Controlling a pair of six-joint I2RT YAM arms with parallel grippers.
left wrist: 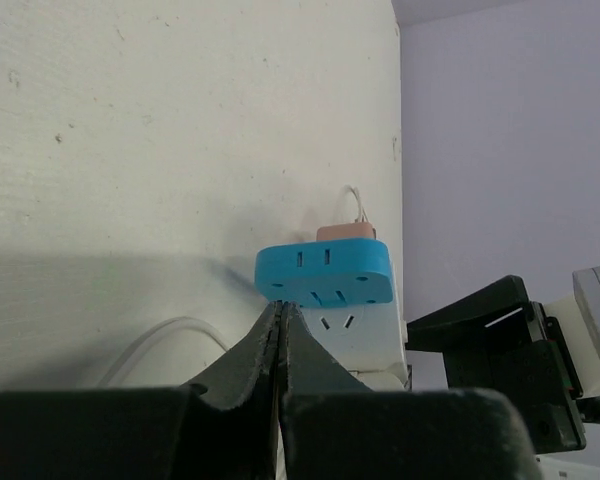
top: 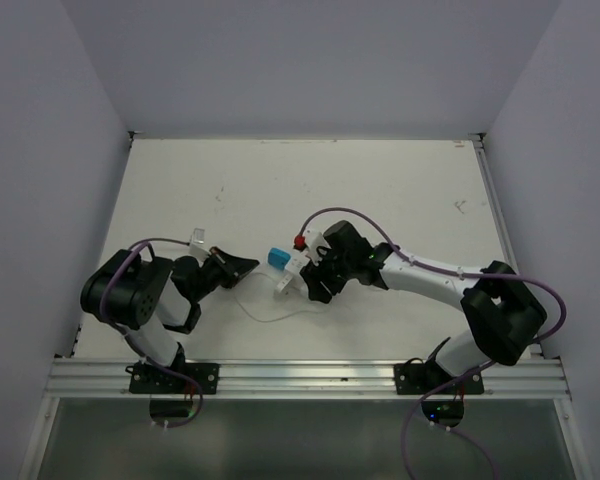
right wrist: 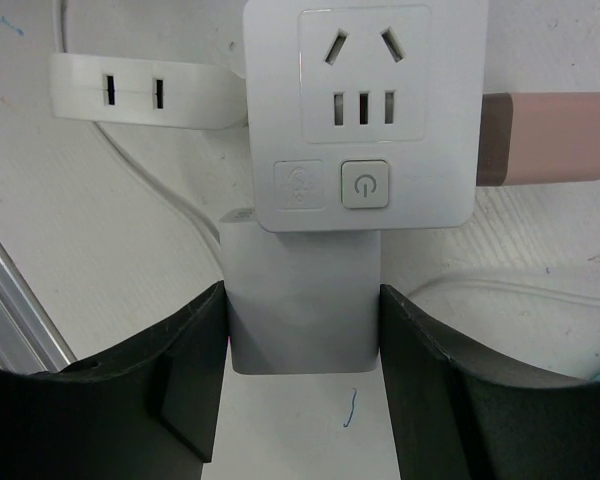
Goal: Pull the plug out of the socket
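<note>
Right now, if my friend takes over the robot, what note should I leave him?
Left fingers: shut, empty, pointing at the socket.
Right fingers: clamped on the socket's lower part.
Pink plug: in the socket's side.
Done: socket held.
Left to do: probably open the left fingers, grip the plug and pull it out.
</note>
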